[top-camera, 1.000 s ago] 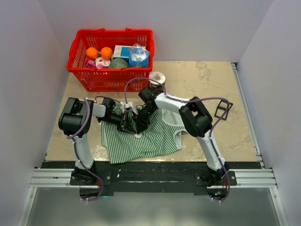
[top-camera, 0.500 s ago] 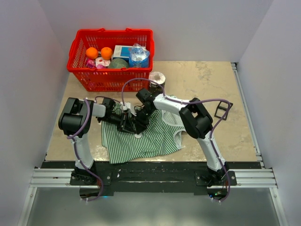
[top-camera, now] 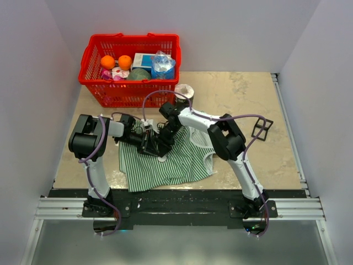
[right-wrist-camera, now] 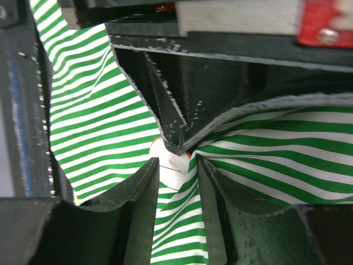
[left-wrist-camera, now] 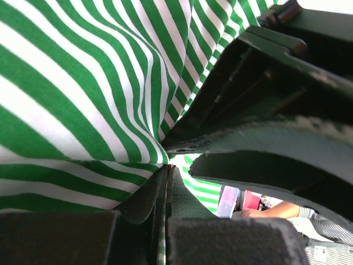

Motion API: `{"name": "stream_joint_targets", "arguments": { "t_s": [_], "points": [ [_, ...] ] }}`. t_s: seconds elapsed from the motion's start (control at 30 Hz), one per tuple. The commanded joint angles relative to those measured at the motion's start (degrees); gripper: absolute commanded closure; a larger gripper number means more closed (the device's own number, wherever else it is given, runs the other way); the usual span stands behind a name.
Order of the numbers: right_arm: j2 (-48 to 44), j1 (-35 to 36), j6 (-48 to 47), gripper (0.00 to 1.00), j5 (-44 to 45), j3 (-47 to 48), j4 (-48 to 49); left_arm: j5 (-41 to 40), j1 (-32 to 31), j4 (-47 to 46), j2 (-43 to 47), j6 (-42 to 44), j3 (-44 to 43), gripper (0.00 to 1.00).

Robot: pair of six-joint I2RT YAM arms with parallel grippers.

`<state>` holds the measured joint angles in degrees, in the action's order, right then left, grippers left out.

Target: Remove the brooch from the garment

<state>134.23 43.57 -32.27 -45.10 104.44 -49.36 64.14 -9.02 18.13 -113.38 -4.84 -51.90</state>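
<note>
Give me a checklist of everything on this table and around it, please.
Surface: beige table, marbled.
Job's things: striped top spread in front of the arms; brooch, a small whitish disc, sits on its cloth.
Clutter: red basket holding oranges at the back; tape roll; black square frame at right.
Grippers: left gripper shut, pinching the striped top; right gripper open, one finger on each side of the brooch.
Cables: purple cables loop along both arms.
Surroundings: white walls; metal rail at the near edge.
</note>
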Motion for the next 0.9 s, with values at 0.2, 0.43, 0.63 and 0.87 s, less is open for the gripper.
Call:
{"name": "stream_joint_targets", "arguments": {
  "t_s": [0.2,0.43,0.63,0.87],
  "points": [
    [7.27,1.25,-2.09,0.61,8.53,-5.12,-8.12,-0.86,0.67,-2.40,0.09,1.41,-2.86,1.00],
    [7.00,1.78,-0.87,0.61,9.69,-7.24,-6.10,-0.51,0.67,-2.75,0.71,0.97,-2.51,1.00],
    [9.11,1.26,2.47,0.59,6.26,-6.18,-6.62,-0.86,0.67,-2.49,2.55,1.94,-1.54,1.00],
    [9.55,0.90,3.36,0.56,5.46,-5.83,-6.18,2.30,0.67,-2.92,3.69,2.91,-0.13,1.00]
  ]
}}
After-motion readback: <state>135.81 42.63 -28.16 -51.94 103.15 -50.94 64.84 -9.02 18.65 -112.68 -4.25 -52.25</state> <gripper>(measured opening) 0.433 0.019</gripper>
